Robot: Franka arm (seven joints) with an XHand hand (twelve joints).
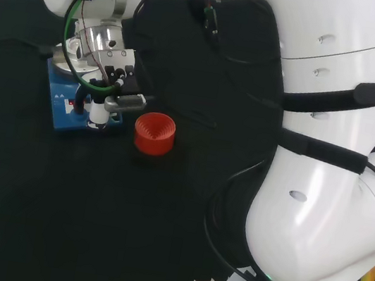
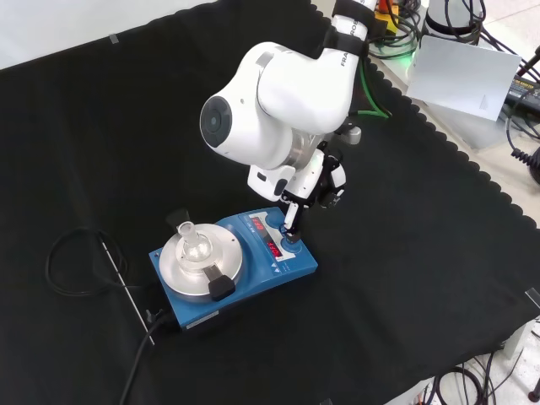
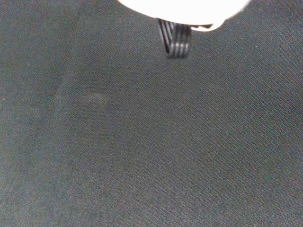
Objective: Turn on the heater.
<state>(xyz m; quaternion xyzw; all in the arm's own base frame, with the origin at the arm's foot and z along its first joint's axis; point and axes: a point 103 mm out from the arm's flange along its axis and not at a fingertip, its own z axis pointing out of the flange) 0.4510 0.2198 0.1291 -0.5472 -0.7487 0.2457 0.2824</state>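
Note:
The heater (image 2: pixel 240 270) is a blue box with a round silver plate (image 2: pixel 198 261) and red displays on its sloping panel. A small clear glass vessel (image 2: pixel 190 242) stands on the plate. In the front view my hand (image 2: pixel 319 181) hangs just above the panel, with one straight finger (image 2: pixel 292 226) reaching down to the panel beside the displays. In the head view the heater (image 1: pixel 64 107) lies at the left, and my hand (image 1: pixel 115 79) stands over its near end with a fingertip (image 1: pixel 96 117) on it. A black ribbed finger (image 3: pixel 176 40) shows over bare cloth in the wrist view.
A red ribbed ring stand (image 1: pixel 154 134) sits on the cloth just right of the heater in the head view. A black cable (image 2: pixel 72 261) loops left of the heater in the front view, and a thin rod (image 2: pixel 126 283) lies beside it.

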